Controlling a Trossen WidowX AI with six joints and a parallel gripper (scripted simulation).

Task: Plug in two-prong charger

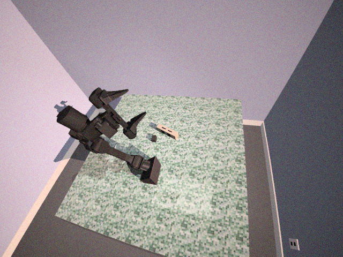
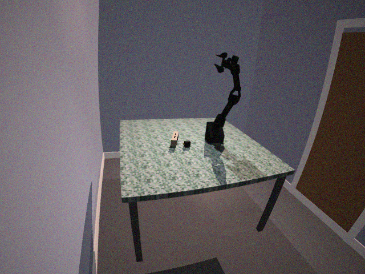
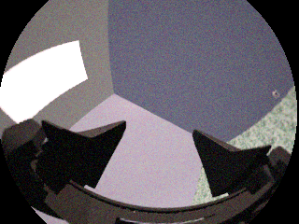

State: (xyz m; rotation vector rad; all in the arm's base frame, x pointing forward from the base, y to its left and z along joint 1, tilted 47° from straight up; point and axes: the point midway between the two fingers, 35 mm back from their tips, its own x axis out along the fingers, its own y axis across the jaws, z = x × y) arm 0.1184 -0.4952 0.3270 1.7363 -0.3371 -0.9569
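Note:
The power strip (image 1: 167,130) (image 2: 174,137) is a pale orange-white bar with dark slots on its top, lying on the table. The charger (image 1: 154,138) (image 2: 186,144) is a small dark block on the table beside the strip, apart from it, on the side toward the arm's base. Its prongs are too small to make out clearly. My gripper (image 1: 136,101) (image 2: 215,60) (image 3: 161,129) is wide open and empty, raised high above the table. In the wrist view neither the charger nor the strip shows.
The table (image 1: 193,176) (image 2: 153,177) has a green and white speckled top. The arm's base (image 1: 152,171) (image 2: 214,132) stands on it near the charger. Walls surround the table. A wall outlet (image 1: 294,244) is on the dark wall, away from the table.

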